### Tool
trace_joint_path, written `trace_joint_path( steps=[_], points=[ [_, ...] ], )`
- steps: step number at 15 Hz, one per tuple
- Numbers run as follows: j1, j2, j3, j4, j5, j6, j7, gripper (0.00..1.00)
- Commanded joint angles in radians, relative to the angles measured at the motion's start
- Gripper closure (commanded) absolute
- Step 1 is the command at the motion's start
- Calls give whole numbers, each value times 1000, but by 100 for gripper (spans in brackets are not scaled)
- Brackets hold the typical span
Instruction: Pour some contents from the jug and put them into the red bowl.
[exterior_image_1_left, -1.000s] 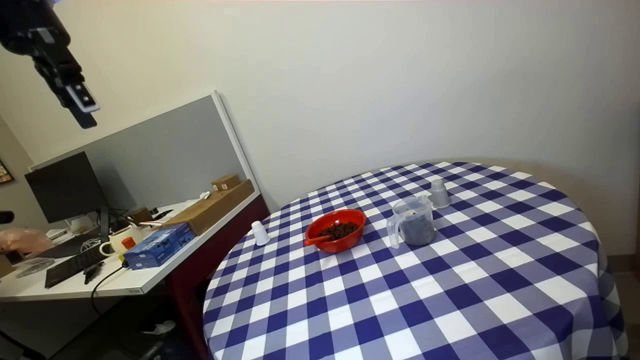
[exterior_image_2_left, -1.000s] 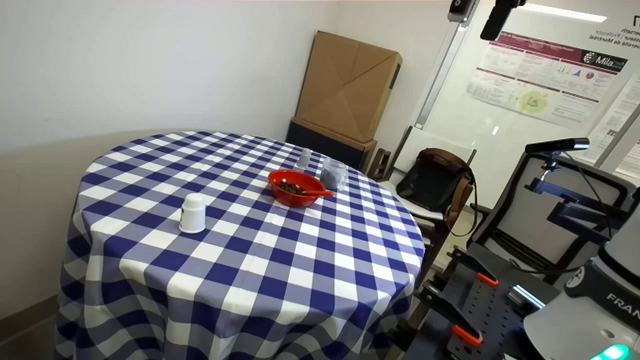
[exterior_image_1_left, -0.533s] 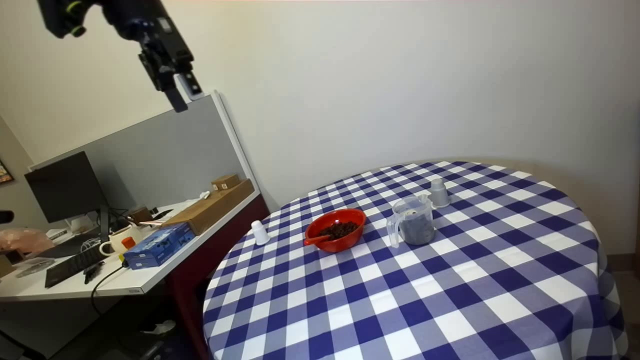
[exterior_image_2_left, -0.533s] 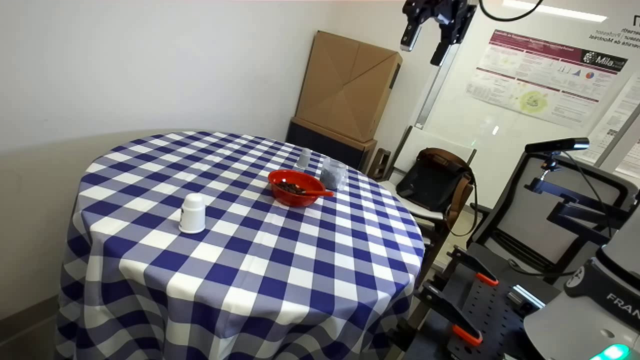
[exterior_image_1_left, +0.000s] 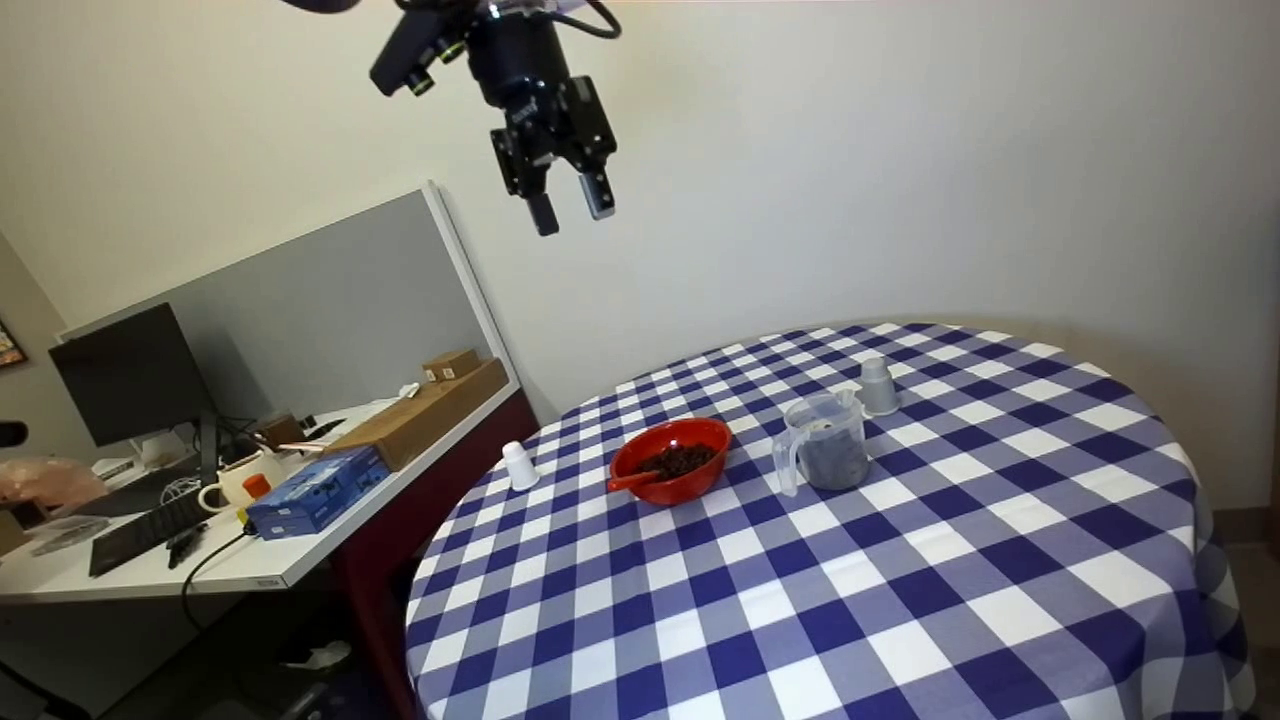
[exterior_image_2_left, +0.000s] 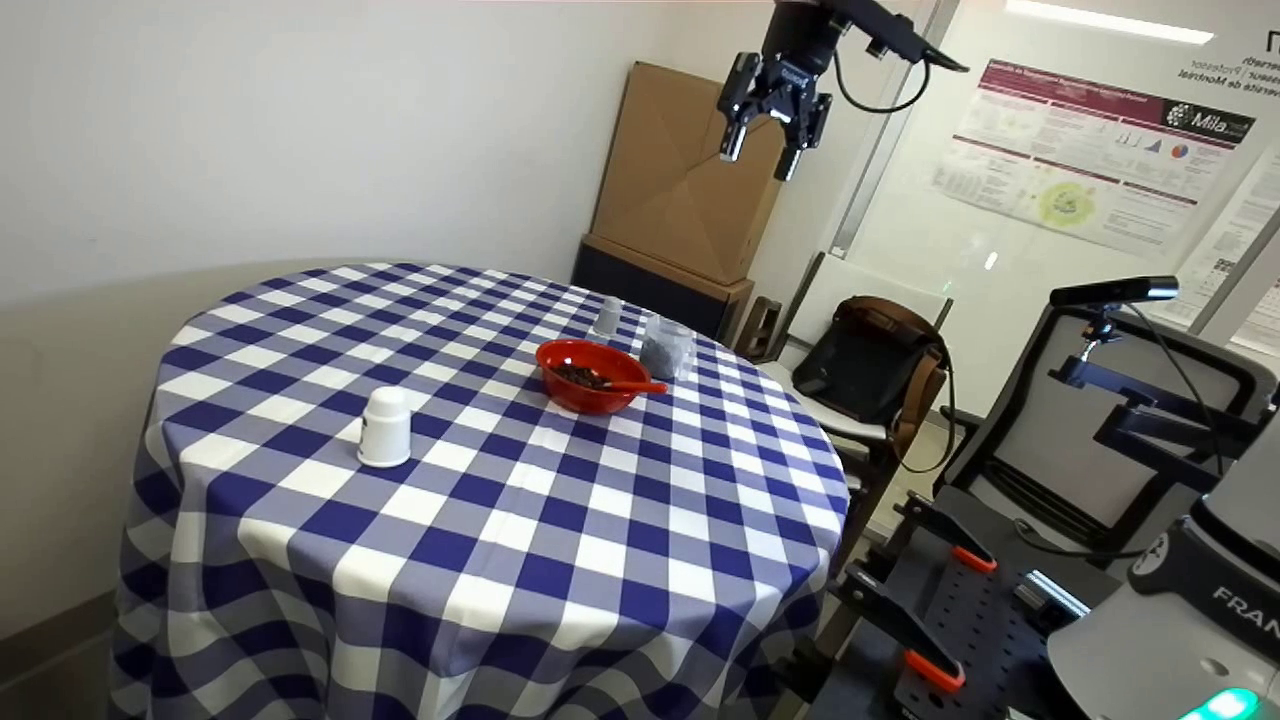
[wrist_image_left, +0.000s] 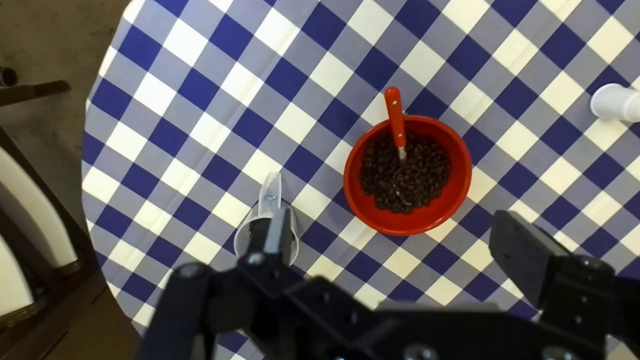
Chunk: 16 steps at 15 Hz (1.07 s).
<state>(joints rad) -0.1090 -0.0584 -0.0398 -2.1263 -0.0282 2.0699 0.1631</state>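
Pincer (exterior_image_1_left: 572, 220) has swung nearer the red bowl (exterior_image_1_left: 690, 489), spread wide — jug (exterior_image_1_left: 834, 455) seemingly part-filled.

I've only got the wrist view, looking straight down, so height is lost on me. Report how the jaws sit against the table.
Observer: In both exterior views the jaws hang well above the cloth-covered table, higher than anything standing on it.
Operator: Noted. Now name something near the jug that my picture misses.
Observer: A small greyish cup: in an exterior view it stands narrow end up, close to the jug but apart from it.
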Motion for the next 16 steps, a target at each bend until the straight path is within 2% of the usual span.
trace_joint_path(
  steps=[1, 9, 16],
  points=[
    [4, 200, -26, 197, -16, -30, -35, 0],
    [-29, 472, -73, 417, -1, -41, -94, 0],
    [-61, 618, -79, 500, -1, -48, -140, 0]
  ],
)
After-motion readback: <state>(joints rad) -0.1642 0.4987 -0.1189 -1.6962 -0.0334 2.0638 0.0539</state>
